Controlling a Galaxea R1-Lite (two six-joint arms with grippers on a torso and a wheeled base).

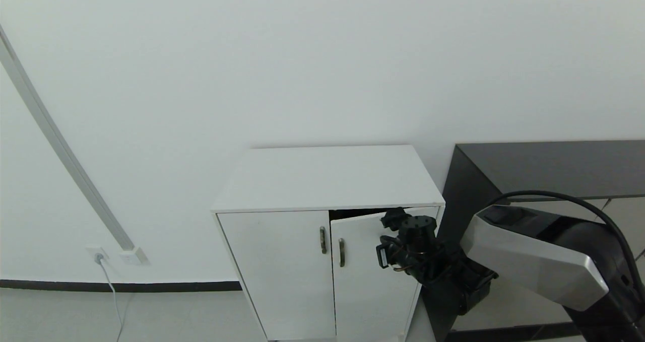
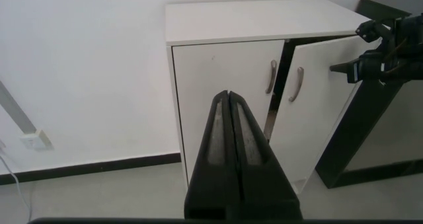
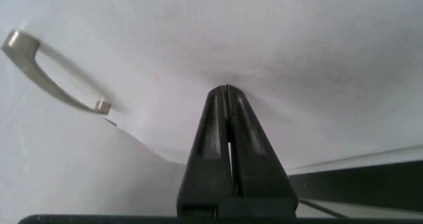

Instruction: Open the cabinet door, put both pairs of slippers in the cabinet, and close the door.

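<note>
both fingers-together and empty: your right gripper (image 3: 226, 92) is at the ajar right door (image 1: 370, 291), near its top edge; your left gripper (image 2: 229, 96) is well out before the cabinet (image 1: 327, 178).

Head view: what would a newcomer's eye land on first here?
The white cabinet against the wall, its right door ajar with a dark gap along the top. The right gripper, shut, sits at that door's outer face near the handle; a dark unit stands to the cabinet's right.

You have a white cabinet (image 1: 327, 178) just beside the black sideboard (image 1: 549, 165), on its left. Left door (image 1: 277, 271) shut; right door (image 1: 373, 286), nearer the sideboard, ajar. Upright metal handles (image 1: 341, 252) at the centre seam.
</note>
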